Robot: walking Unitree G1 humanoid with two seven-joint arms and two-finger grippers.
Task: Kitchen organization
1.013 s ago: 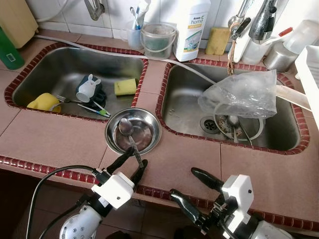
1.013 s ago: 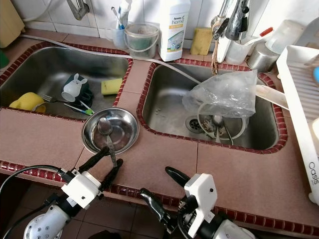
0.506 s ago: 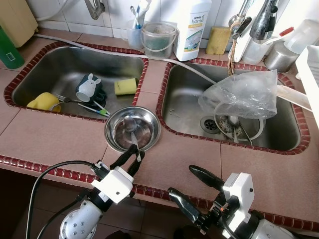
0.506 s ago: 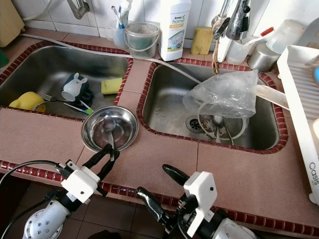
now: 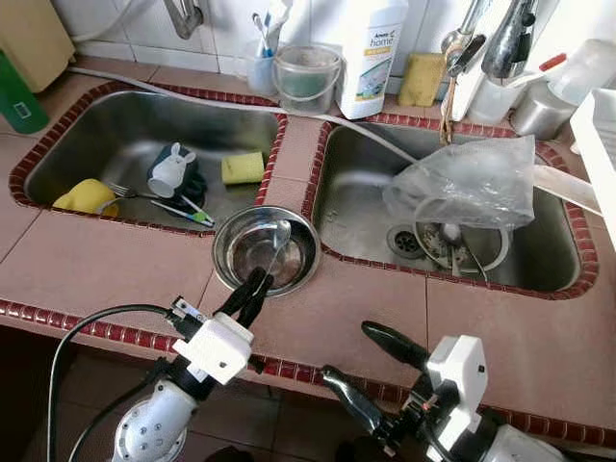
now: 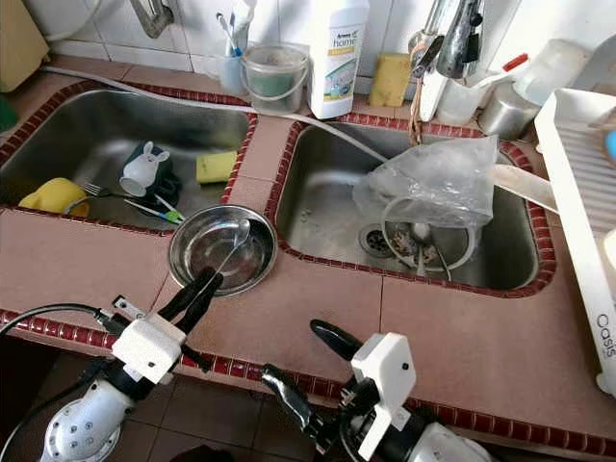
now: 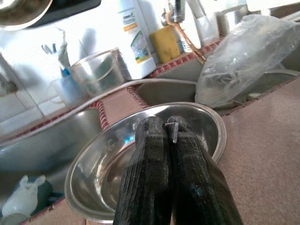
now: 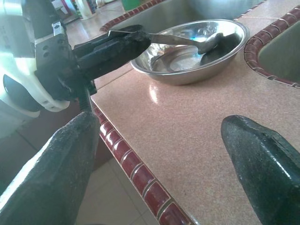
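- Left pincer (image 5: 254, 289): fingers pressed together on the handle end of a spoon (image 5: 276, 246).
- Spoon: bowl lies in the steel bowl (image 5: 234, 272) on the worktop (image 5: 106, 269); long axis slants from pincer up-right toward the sinks.
- Right pincer (image 5: 368, 369): fingers spread apart, low before the worktop edge.

A home kitchen: a tiled counter (image 5: 87, 265) carries twin steel sinks (image 5: 115, 144), with taps (image 5: 505, 38), a detergent bottle (image 5: 371, 48) and sponges (image 5: 242, 167) along its back edge.
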